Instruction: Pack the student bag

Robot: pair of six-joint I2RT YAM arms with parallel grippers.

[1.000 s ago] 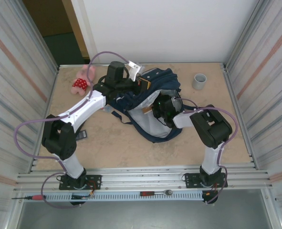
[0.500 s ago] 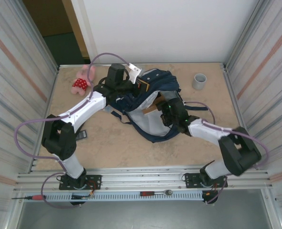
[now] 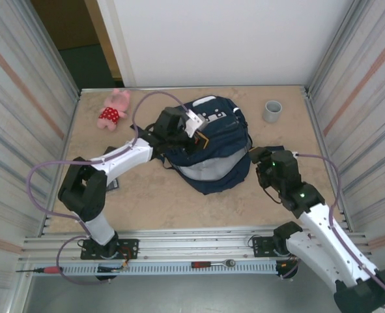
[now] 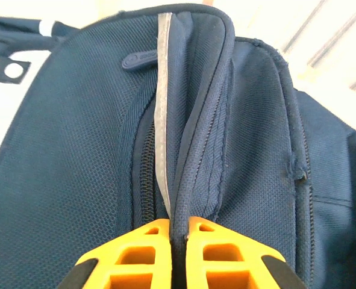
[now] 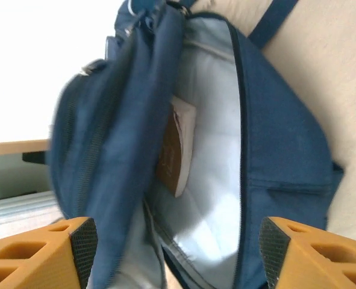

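Note:
The student bag (image 3: 223, 177), a big navy backpack with white stripes, lies in the middle of the table. My left gripper (image 3: 200, 138) is on its top and is shut on a navy piped edge of the bag (image 4: 179, 198) beside a zip and a grey reflective stripe. Off the bag's right side, my right gripper (image 3: 258, 158) is open and holds nothing. In the right wrist view the orange fingers (image 5: 42, 256) stand wide apart, facing the bag's opening (image 5: 226, 180) with its pale lining. A brown book (image 5: 173, 150) stands inside.
A pink plush toy (image 3: 113, 109) lies at the back left and a grey cup (image 3: 272, 111) at the back right. A small dark object (image 3: 112, 185) sits near the left arm's base. Striped, curtain-like walls flank the table. A ratchet (image 3: 215, 264) lies on the front rail.
My right arm has pulled out of the bag towards the near right, its jaws spreading wider. My left gripper, still clamped on the bag's edge, has shifted mainly towards the front, pulling the flap over the opening.

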